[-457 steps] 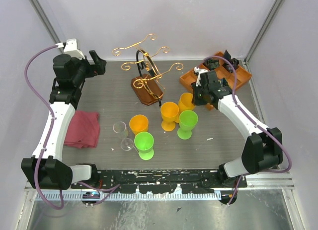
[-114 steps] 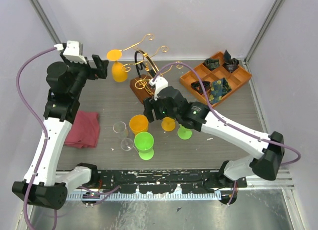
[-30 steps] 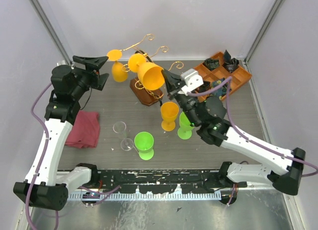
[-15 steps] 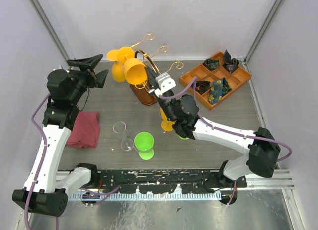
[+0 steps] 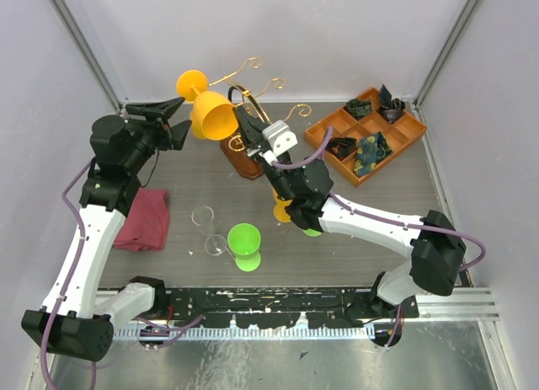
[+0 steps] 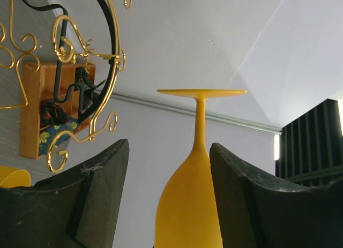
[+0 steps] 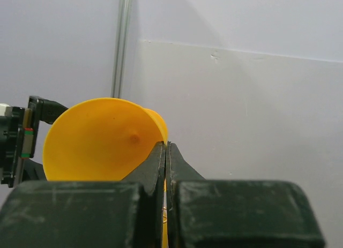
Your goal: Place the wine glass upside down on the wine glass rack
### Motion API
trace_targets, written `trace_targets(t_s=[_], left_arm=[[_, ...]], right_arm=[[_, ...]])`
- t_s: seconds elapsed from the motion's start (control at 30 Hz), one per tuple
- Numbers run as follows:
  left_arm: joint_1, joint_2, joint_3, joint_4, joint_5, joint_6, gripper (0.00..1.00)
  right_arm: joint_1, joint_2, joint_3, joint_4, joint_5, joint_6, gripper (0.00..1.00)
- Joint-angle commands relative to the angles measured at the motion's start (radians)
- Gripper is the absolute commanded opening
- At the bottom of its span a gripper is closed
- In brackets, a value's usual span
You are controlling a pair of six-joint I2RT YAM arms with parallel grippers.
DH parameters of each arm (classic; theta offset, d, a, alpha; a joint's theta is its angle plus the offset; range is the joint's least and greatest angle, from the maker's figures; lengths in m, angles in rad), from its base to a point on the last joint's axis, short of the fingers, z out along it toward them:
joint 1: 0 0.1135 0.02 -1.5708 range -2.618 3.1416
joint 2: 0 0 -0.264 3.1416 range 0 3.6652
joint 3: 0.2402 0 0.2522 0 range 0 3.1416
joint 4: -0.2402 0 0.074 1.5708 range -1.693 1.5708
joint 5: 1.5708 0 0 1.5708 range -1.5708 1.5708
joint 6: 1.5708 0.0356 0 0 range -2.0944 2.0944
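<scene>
Right gripper [image 7: 166,149] is pinched tight on the rim of the orange wine glass [image 7: 102,141] — left gripper [image 6: 169,151] has fingers spread, flanking the bowl, wine glass rack [image 5: 240,158] ahead-left.

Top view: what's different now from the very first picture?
The right fingers swung from the tray over to the rack and now pinch the rim of an orange glass lifted off the table. The left fingers, open, moved in beside it. The front green glass, clear glasses, cloth, rack and tray stayed put.
</scene>
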Motion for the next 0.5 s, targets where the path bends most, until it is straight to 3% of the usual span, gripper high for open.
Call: trace_targets(t_s=[0.0, 0.3, 0.47], left_arm=[[-0.010, 0.013, -0.022, 0.048, 0.020, -0.019, 0.68], [-0.015, 0.022, -0.033, 0.082, 0.009, -0.033, 0.65], [-0.015, 0.029, -0.038, 0.097, 0.012, -0.035, 0.55]], right_arm=[[0.007, 0.009, 0.054, 0.055, -0.038, 0.052, 0.01], [0.013, 0.027, 0.061, 0.028, -0.092, 0.067, 0.01], [0.019, 0.028, 0.060, 0.017, -0.108, 0.080, 0.01]])
